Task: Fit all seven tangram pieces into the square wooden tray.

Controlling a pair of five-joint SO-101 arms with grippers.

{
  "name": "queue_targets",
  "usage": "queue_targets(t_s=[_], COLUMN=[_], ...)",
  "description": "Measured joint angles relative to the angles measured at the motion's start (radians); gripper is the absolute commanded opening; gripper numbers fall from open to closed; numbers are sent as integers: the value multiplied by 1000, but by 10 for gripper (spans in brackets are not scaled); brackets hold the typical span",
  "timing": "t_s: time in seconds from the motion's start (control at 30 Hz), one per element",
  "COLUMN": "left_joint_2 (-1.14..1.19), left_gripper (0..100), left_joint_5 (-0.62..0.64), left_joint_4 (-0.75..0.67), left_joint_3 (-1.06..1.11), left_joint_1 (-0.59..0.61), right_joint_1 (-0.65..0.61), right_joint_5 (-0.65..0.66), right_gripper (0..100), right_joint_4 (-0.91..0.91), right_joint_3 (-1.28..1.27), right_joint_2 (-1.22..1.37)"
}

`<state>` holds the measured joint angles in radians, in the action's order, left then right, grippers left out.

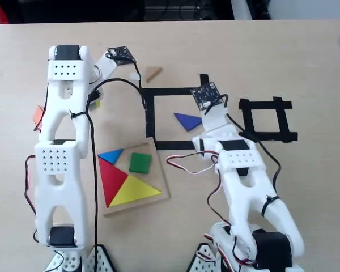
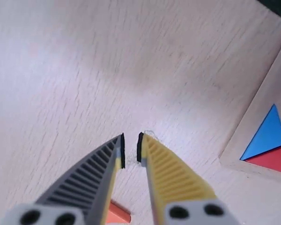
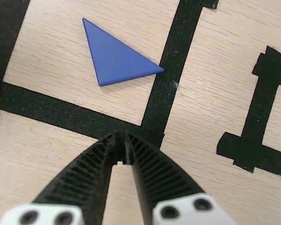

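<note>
The square wooden tray (image 1: 158, 167) lies at table centre with a light blue triangle (image 1: 110, 154), a green square (image 1: 140, 162), a red triangle (image 1: 112, 177) and a yellow triangle (image 1: 135, 190) in it. A dark blue triangle (image 1: 188, 120) (image 3: 114, 58) rests inside a black tape square (image 1: 150, 116). An orange piece (image 1: 38, 116) sits far left; a tan piece (image 1: 153, 72) lies behind the tape. My left gripper (image 2: 131, 150), fingers nearly together and holding nothing, hovers over bare table left of the tray (image 2: 257, 112). My right gripper (image 3: 122, 143) is shut over the tape corner (image 3: 154, 126), just short of the dark blue triangle.
A second black tape square (image 1: 266, 119) marks the table to the right. Both white arms stretch from the front edge, the left one (image 1: 59, 164) beside the tray, and black cables (image 1: 93, 170) trail beside them. The orange piece (image 2: 117, 213) peeks from under my left fingers.
</note>
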<state>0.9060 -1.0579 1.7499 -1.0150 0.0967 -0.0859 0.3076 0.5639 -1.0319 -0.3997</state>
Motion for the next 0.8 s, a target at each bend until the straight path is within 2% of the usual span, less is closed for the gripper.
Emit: queue_targets(t_s=[0.8], left_joint_2=[0], left_gripper=[83], left_joint_5=[9], left_joint_4=[0], left_joint_3=[0], left_joint_1=[0], right_joint_1=[0], right_joint_5=[0], right_gripper=[11], right_joint_4=[0], right_joint_3=[0], right_joint_2=[0])
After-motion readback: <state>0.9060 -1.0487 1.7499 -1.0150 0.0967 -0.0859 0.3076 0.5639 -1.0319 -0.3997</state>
